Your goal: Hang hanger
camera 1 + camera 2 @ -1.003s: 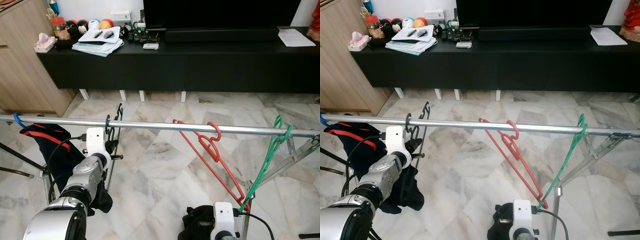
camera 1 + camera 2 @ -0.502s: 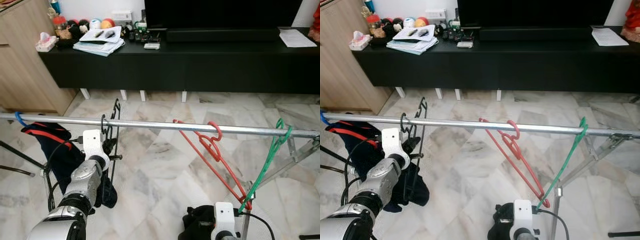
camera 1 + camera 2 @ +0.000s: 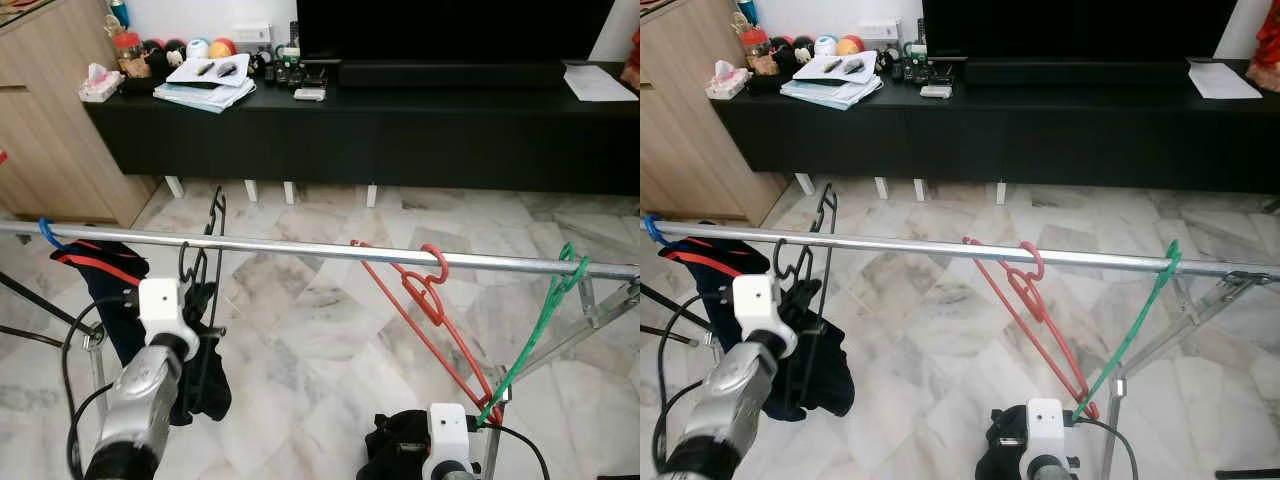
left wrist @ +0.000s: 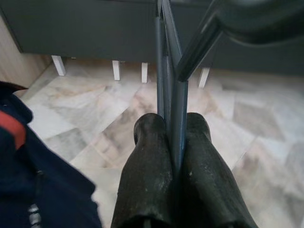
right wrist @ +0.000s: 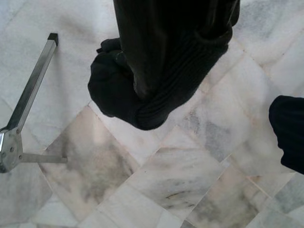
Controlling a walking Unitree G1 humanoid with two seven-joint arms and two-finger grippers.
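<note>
A silver clothes rail (image 3: 320, 249) runs across the room from side to side, above a pale marble floor (image 3: 300, 330). The robot's left gripper (image 4: 173, 142) is raised just below the rail toward its left end, and its two black fingers (image 4: 147, 161) are pressed together on the thin bars of a black hanger (image 3: 205, 262). The hanger's hook sits at the rail, though whether it rests fully over it cannot be told, and its frame sticks up past the rail and away from the robot. Just left of it, dark clothing with a red stripe (image 3: 105, 290) hangs from a blue hanger hook (image 3: 44, 231) at the rail's left end. Farther right, a red hanger (image 3: 425, 310) hangs from the middle of the rail, tilted so its body slants down to the right. A green hanger (image 3: 535, 320) hangs near the rail's right end, slanting down to the left, and the lower ends of the two meet beside the rack's metal leg (image 3: 560, 335). The right arm hangs low near the floor; its gripper (image 5: 166, 61) holds a piece of black cloth (image 5: 142, 95), and whether its fingers are apart or together cannot be told. Beyond the rail stands a long black cabinet (image 3: 380, 125) with papers (image 3: 205, 85) and small objects on its left part, next to a wooden cupboard (image 3: 45, 120).
</note>
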